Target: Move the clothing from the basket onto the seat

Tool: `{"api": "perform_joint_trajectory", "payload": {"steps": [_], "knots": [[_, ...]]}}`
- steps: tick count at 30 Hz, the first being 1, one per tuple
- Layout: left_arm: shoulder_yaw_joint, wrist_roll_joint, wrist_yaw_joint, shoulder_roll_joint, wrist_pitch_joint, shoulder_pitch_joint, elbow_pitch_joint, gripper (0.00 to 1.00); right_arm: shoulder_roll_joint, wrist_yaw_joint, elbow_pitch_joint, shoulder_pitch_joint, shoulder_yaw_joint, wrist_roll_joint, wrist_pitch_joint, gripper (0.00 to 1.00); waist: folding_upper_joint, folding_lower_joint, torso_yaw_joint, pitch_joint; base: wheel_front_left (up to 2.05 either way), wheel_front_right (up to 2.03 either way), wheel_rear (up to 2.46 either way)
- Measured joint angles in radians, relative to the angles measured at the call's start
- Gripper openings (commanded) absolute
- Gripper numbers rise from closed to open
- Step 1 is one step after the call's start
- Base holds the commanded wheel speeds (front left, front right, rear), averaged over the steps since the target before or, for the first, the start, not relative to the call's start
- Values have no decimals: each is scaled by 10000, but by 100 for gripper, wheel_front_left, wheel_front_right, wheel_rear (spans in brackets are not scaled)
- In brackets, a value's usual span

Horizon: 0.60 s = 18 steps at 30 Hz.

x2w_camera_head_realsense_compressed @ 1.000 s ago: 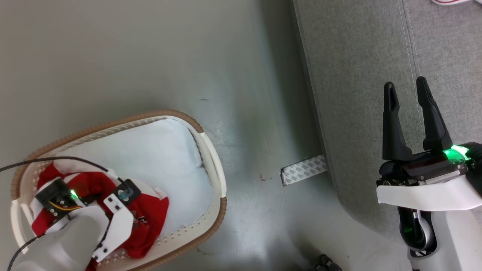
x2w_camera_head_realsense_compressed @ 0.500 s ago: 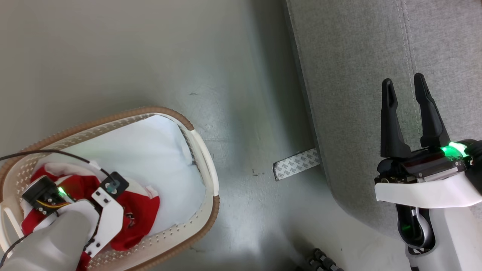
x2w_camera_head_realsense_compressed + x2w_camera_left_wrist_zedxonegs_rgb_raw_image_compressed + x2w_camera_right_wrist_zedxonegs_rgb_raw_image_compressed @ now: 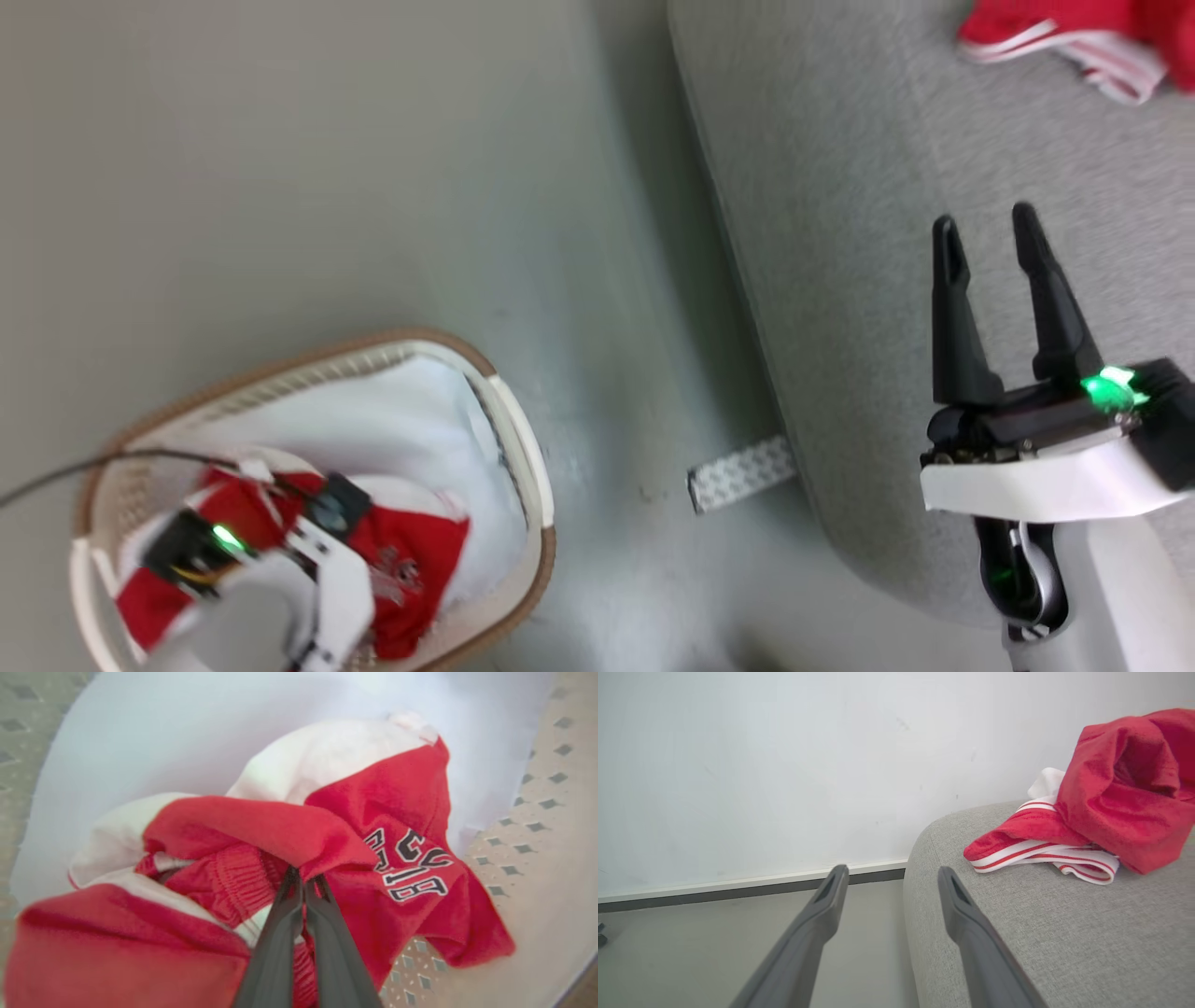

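Clothing lies bunched in the basket, where our left gripper pinches a red fold, fingers closed. Our right gripper hovers parted and empty over the seat, which bears another red garment.

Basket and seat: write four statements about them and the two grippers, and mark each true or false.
1. The left gripper is shut on red clothing inside the basket. True.
2. The right gripper holds a garment. False: the right gripper is open and empty, over the seat.
3. A striped garment lies on the seat. True.
4. The basket stands on the seat. False: it stands on the floor beside the seat.
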Motion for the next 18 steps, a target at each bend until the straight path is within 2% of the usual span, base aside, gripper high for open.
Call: {"api": "perform_joint_trajectory", "payload": {"steps": [11, 18], "knots": [[307, -725, 113, -1172, -1505, 1175, -2, 0, -13, 0, 514, 910, -228, -606, 0, 100, 0, -1, 427, -2527, 0, 0, 0], [704, -1308, 113, -1791, -1987, 1546, -729, 0, -420, 0, 736, 1580, -374, -775, -19, 100, 0, -2, 1108, -4081, 0, 0, 0]]}}
